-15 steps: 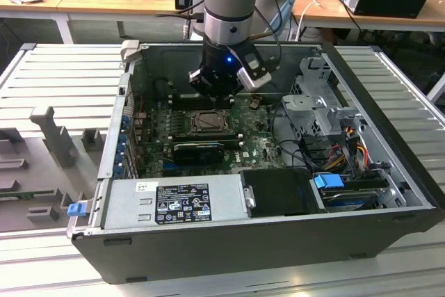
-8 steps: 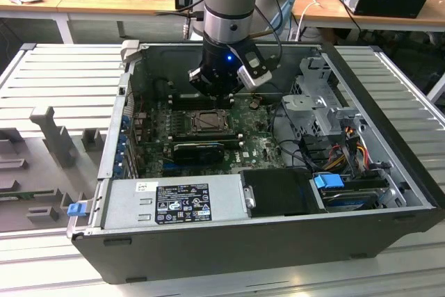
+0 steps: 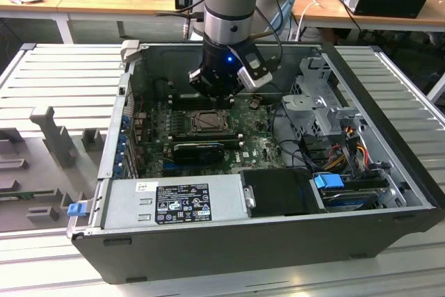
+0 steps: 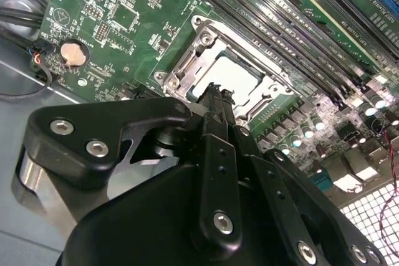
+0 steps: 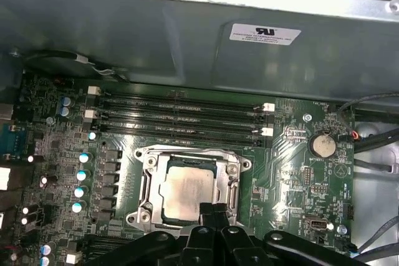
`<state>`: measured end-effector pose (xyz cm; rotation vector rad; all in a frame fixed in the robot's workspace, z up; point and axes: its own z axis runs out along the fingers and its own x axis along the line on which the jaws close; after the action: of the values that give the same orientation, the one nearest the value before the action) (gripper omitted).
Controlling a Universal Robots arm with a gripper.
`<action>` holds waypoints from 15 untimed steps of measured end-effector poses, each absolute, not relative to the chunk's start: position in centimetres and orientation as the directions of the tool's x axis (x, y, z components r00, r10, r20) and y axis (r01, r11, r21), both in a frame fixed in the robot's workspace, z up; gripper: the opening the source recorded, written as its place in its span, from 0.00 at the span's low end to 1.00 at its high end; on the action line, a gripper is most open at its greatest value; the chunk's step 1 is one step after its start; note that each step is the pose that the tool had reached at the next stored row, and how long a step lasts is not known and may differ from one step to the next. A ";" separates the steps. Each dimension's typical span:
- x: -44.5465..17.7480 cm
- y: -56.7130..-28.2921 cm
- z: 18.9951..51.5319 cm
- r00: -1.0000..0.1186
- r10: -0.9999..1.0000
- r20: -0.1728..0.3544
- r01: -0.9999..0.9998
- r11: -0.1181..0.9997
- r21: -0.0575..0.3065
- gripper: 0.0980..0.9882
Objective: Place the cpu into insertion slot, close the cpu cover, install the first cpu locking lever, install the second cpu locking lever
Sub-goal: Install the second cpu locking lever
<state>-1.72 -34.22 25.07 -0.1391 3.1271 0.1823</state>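
**CPU seated in socket, cover down, gripper parked at socket edge**

Open PC case (image 3: 389,172) lying flat on the bench, green motherboard (image 3: 261,145) inside. Also in the case: grey power supply (image 3: 174,202) along the near wall, drive cage (image 3: 323,99) and cable bundle at the exterior view's right.

The insertion slot (image 5: 193,185) holds the cpu (image 5: 187,192): silvery top showing, sitting flat and square in the frame. The cpu cover (image 5: 233,182) lies down around it, chip visible through the centre cut-out. Same in the second wrist view: cpu (image 4: 234,78) inside cover (image 4: 193,60).

Gripper (image 5: 214,211) is right at the socket's edge, fingertips pressed together with no gap, nothing between them. Tip overlaps the cover rim; can't tell whether it's touching it.

Memory slots (image 5: 181,116) beside the socket, coin cell (image 5: 323,146) further off on the board.
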 end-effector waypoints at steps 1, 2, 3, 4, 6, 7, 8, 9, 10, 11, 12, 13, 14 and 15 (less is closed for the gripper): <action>-1.7 -34.3 25.1 -0.996 -0.088 -0.011 -0.089 0.989 0.116 0.01; -1.7 -34.3 25.1 -0.996 -0.088 -0.011 -0.089 0.989 0.116 0.01; -1.7 -34.4 25.1 -0.996 -0.088 -0.011 -0.089 0.989 0.116 0.01; -1.7 -34.4 25.1 -0.996 -0.088 -0.011 -0.089 0.989 0.116 0.01; -1.7 -34.5 25.1 -0.996 -0.088 -0.011 -0.089 0.989 0.116 0.01; -1.7 -34.6 25.1 -0.996 -0.088 -0.011 -0.089 0.989 0.116 0.01; -1.7 -34.6 25.1 -0.996 -0.088 -0.011 -0.089 0.989 0.116 0.01; -1.7 -34.6 25.1 -0.996 -0.088 -0.011 -0.089 0.989 0.116 0.01; -1.7 -34.7 25.1 -0.996 -0.088 -0.011 -0.089 0.989 0.116 0.01; -1.7 -34.7 25.1 -0.996 -0.088 -0.011 -0.089 0.989 0.116 0.01; -1.7 -34.7 25.1 -0.996 -0.088 -0.011 -0.089 0.989 0.116 0.01; -1.7 -34.7 25.1 -0.996 -0.088 -0.011 -0.089 0.989 0.116 0.01; -1.7 -34.8 25.1 -0.996 -0.088 -0.011 -0.089 0.989 0.116 0.01; -1.7 -34.8 25.1 -0.996 -0.088 -0.011 -0.089 0.989 0.116 0.01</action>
<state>-1.72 -34.80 25.07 -0.1392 3.1272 0.1822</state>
